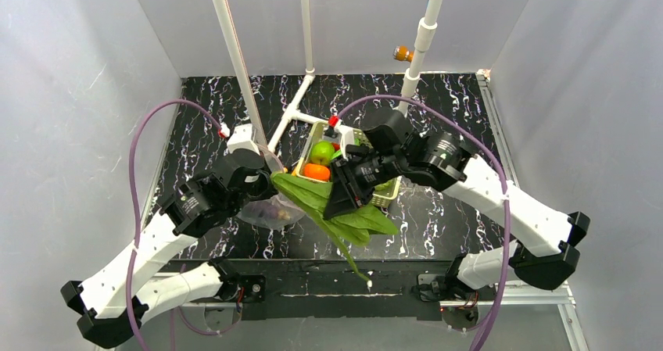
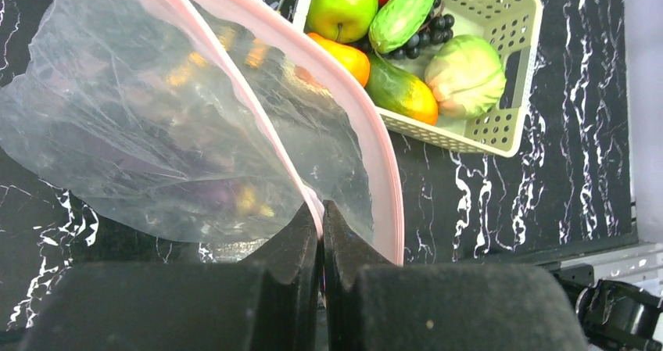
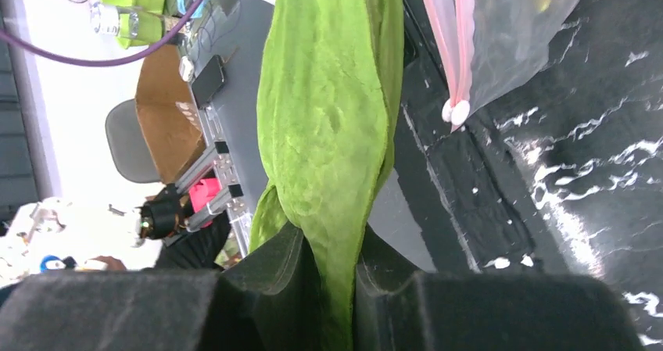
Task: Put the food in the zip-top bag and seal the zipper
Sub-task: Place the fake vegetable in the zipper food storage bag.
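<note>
My left gripper is shut on the pinkish zipper at the mouth edge of the clear zip-top bag, which hangs open above the table. A dark-purple shape, the eggplant, shows dimly inside the bag. My right gripper is shut on the bunch of green leaves and holds it in the air beside the bag's mouth. In the top view the leaves stretch between the bag and my right gripper. The pale-green cabbage lies in the basket.
The pale yellow-green slotted basket stands just behind the bag and holds a green apple, a cucumber, an orange and dark grapes. White pipe posts rise behind the left gripper.
</note>
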### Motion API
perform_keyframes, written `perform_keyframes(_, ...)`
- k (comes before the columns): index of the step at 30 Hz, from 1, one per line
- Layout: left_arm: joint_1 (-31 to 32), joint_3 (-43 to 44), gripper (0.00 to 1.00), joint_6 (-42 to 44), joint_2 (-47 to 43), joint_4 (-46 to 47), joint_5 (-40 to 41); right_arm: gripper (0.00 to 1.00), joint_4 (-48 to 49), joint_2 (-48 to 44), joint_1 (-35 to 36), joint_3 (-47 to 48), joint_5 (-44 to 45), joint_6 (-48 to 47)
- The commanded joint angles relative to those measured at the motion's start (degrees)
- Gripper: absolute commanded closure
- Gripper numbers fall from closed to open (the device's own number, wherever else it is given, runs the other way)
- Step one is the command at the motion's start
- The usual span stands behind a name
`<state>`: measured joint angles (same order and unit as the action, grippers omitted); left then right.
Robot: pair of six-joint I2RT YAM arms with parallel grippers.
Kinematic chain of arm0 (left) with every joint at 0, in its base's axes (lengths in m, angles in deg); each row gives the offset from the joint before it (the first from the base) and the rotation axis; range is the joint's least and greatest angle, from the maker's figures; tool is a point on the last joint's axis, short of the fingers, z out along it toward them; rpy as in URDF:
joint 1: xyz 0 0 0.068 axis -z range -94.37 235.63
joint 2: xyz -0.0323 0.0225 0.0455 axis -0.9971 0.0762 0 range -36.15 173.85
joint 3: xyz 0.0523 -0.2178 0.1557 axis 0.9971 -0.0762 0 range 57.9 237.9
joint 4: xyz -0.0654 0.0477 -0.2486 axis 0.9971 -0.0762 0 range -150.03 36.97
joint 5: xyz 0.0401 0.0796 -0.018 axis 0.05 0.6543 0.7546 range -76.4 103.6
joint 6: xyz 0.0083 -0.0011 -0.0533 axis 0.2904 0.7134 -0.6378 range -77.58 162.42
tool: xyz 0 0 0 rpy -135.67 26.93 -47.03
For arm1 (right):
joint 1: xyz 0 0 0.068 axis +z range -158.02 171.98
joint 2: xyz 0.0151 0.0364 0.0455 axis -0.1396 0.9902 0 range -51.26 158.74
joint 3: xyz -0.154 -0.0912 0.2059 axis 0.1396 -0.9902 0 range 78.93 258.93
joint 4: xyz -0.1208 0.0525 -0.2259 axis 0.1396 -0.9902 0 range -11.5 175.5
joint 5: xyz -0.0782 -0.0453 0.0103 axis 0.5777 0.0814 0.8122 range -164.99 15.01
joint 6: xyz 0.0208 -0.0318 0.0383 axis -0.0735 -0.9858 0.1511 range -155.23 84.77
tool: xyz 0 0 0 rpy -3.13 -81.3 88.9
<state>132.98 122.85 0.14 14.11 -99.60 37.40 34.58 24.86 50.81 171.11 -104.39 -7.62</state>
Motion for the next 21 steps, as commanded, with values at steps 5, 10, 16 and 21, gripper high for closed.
perform_keyframes(5,-0.12,-1.28,1.0,-3.04,-3.32,1.42,2.78,0.99,0.47,5.69,3.09,2.18,9.92,9.82)
perform_keyframes(10,-0.18,-1.72,1.0,-3.99,-5.45,1.35,2.47,0.99,-0.28,6.61,3.31,1.4,11.67,9.69)
perform_keyframes(16,-0.15,-1.47,1.0,-4.14,-6.82,0.36,3.54,0.99,0.98,4.73,3.34,-1.31,10.95,9.88)
perform_keyframes(21,-0.09,-1.65,1.0,-3.36,-6.94,0.01,3.83,0.99,1.38,4.54,3.41,-1.56,11.12,10.05)
